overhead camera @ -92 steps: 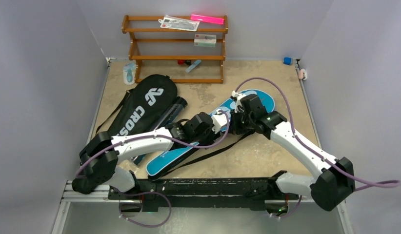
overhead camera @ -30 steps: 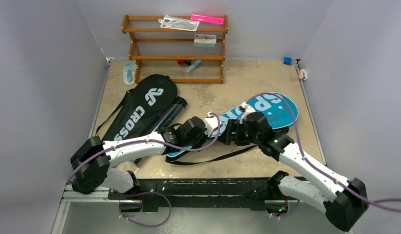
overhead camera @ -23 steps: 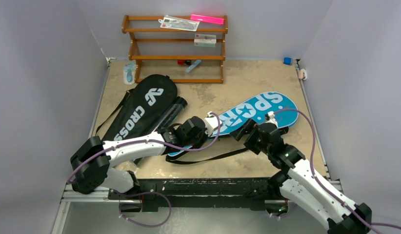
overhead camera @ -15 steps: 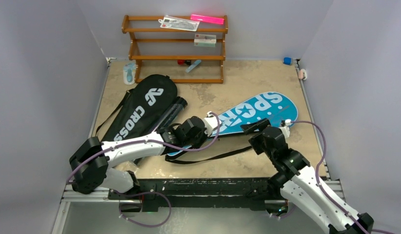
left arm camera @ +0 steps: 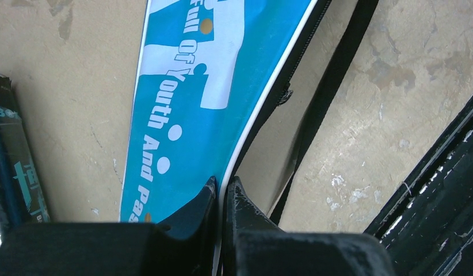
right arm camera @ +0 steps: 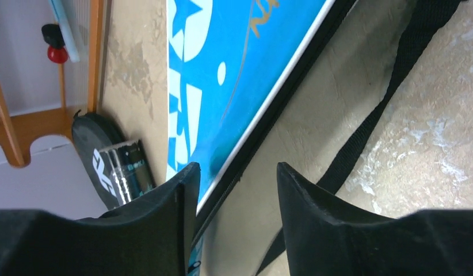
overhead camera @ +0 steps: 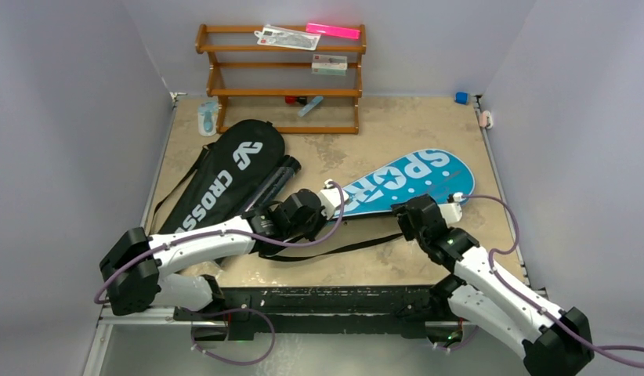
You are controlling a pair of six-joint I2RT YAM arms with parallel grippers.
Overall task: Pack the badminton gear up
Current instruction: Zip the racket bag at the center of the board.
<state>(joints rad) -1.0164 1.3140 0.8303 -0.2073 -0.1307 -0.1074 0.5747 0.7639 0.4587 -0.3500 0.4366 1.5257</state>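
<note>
The blue "SPORT" racket cover (overhead camera: 405, 178) lies slantwise on the table, wide end at the far right. My left gripper (overhead camera: 309, 213) is shut on the white-piped edge of its narrow end, seen in the left wrist view, where my left gripper (left arm camera: 222, 185) pinches the cover (left arm camera: 188, 92). My right gripper (overhead camera: 407, 213) hovers open at the cover's near edge. In the right wrist view my right gripper (right arm camera: 237, 181) has only table and the cover's zip edge (right arm camera: 234, 63) between its fingers. The black "CROSSWAY" cover (overhead camera: 225, 176) and the long black tube (overhead camera: 276, 178) lie at the left.
The cover's black strap (overhead camera: 342, 247) trails over the table near the front rail (overhead camera: 334, 299). A brown wooden rack (overhead camera: 281, 70) with a pink bar (overhead camera: 332, 30) and packets stands at the back. A light-blue item (overhead camera: 208, 117) lies beside it.
My right gripper has opened and moved slightly right along the near edge of the blue cover. The left gripper has dragged the narrow end slightly left.
</note>
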